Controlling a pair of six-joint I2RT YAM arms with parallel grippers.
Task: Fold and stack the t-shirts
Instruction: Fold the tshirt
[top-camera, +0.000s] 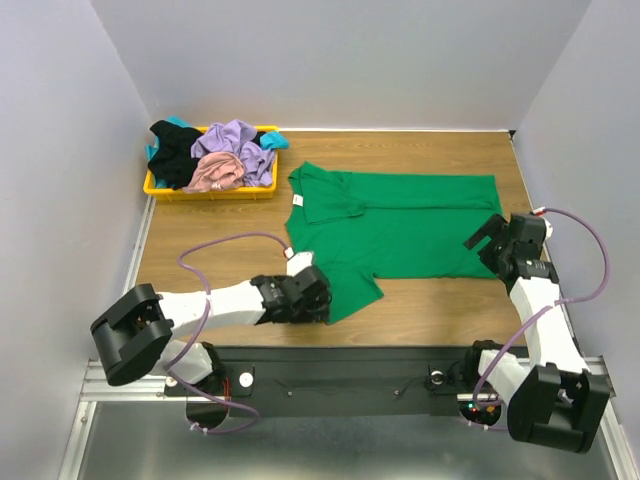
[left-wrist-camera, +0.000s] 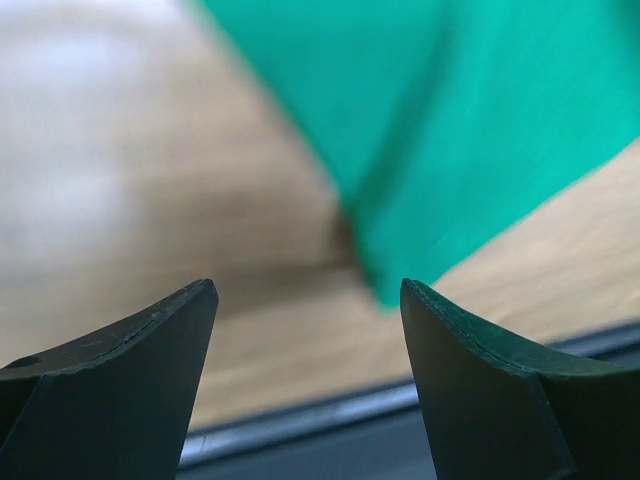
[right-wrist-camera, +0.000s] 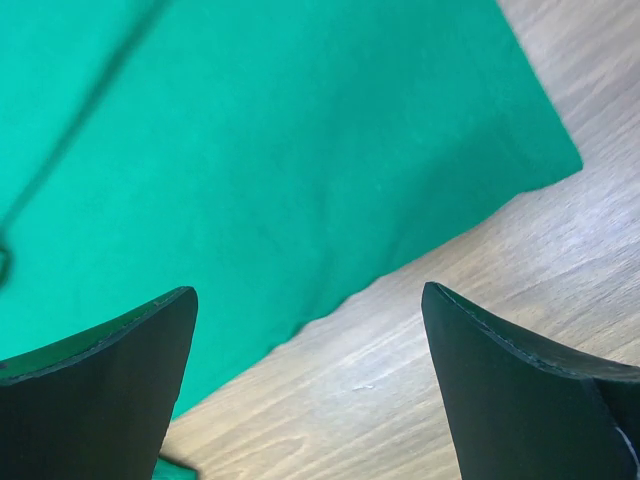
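A bright green t-shirt (top-camera: 410, 225) lies spread flat on the wooden table, neck to the left, one sleeve folded in over the chest. My left gripper (top-camera: 320, 297) hovers open at the near-left sleeve; in the left wrist view the sleeve corner (left-wrist-camera: 450, 130) sits just beyond the left gripper (left-wrist-camera: 308, 290), nothing between the fingers. My right gripper (top-camera: 482, 240) stands open at the shirt's right hem. The right wrist view shows the right gripper (right-wrist-camera: 310, 295) over the green hem (right-wrist-camera: 250, 150). More t-shirts, lavender (top-camera: 235, 140), pink (top-camera: 215, 175), black (top-camera: 175, 150) and teal (top-camera: 272, 140), lie heaped at the back left.
The heap sits in a shallow yellow tray (top-camera: 210, 195) in the back-left corner. White walls close in the table on the left, back and right. A black rail (top-camera: 350, 370) runs along the near edge between the arm bases.
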